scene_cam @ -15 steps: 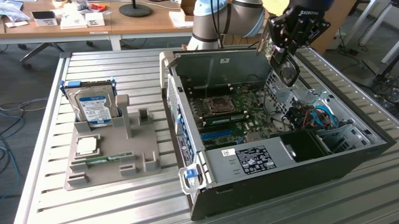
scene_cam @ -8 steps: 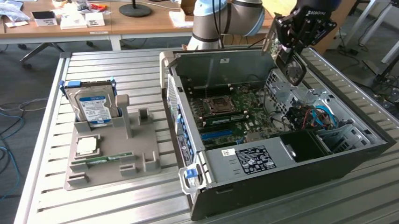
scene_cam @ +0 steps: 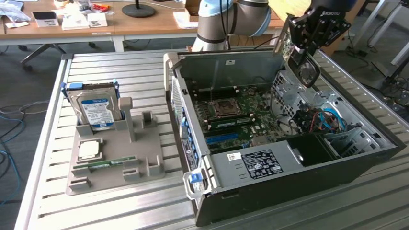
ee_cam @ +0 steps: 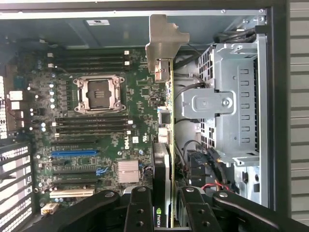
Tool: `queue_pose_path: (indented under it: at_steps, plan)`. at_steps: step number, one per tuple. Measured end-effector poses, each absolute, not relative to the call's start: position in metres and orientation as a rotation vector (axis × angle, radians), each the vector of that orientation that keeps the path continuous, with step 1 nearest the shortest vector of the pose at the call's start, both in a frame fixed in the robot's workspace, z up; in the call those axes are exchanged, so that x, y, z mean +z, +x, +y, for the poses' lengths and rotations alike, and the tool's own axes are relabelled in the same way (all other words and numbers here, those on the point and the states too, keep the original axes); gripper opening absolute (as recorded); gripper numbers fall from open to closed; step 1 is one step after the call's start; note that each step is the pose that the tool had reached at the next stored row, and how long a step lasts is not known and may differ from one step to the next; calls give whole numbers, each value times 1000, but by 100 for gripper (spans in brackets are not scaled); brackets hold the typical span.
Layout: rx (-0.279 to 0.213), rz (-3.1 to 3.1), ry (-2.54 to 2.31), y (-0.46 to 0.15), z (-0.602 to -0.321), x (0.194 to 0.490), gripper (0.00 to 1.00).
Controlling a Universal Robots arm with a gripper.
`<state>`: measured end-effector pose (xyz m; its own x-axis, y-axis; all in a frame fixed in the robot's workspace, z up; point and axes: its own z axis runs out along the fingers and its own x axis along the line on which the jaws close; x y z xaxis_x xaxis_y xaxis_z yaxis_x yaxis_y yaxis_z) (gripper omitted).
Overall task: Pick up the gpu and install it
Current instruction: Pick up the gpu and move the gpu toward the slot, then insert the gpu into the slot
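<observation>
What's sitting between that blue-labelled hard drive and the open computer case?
Between the hard drive and the computer case, the exterior view shows only the grey holder's upright posts, then a bare strip of slatted table.

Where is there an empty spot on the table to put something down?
Bare slats lie in front of the grey holder, along the near edge of the table, and behind the hard drive at the far edge. The strip between holder and computer case is narrow. Inside the case it is crowded, and the fingers hold the gpu above it.
</observation>
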<state>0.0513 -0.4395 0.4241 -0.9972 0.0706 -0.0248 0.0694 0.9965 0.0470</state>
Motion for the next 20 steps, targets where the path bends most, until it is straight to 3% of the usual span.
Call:
queue_pose_path:
  at_steps: [20]
  plan:
    - [73,3115,48,51,-440,424,27]
